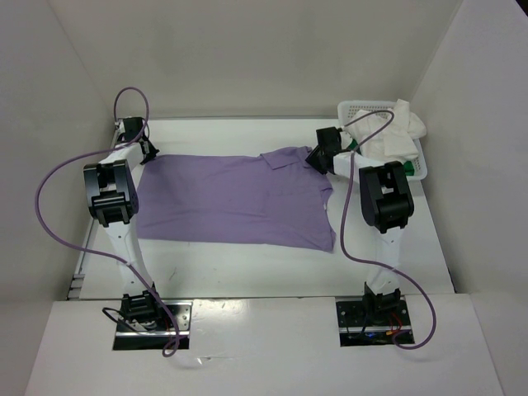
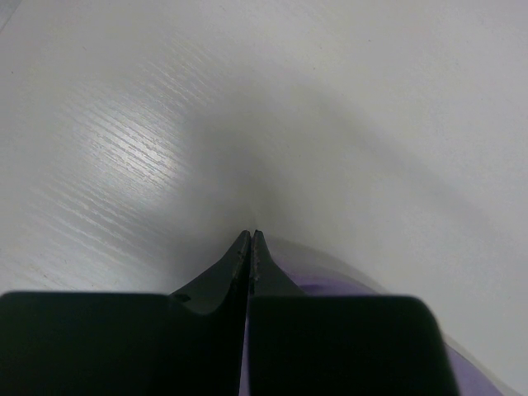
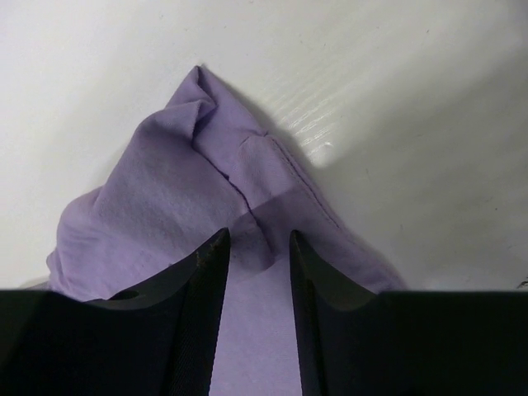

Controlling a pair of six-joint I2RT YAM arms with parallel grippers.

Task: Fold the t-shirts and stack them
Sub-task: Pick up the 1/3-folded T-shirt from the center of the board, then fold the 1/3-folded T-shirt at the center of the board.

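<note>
The lavender t-shirt (image 1: 235, 202) lies spread flat across the table, collar toward the right. My left gripper (image 1: 148, 153) is at its far left corner; in the left wrist view the left gripper (image 2: 251, 235) has its jaws pressed together, with lavender cloth (image 2: 330, 285) showing beside and between them. At the collar end my right gripper (image 1: 313, 158) stands low over the shirt. In the right wrist view the right gripper (image 3: 259, 235) is open, a bunched fold of the shirt (image 3: 165, 190) lying between and beyond its tips. A white t-shirt (image 1: 396, 136) fills the basket, with a bit of green t-shirt (image 1: 354, 146) under it.
The white perforated basket (image 1: 351, 107) stands at the far right corner, close behind the right arm. White walls close in the table (image 1: 247, 264) on the left, back and right. Purple cables loop off both arms.
</note>
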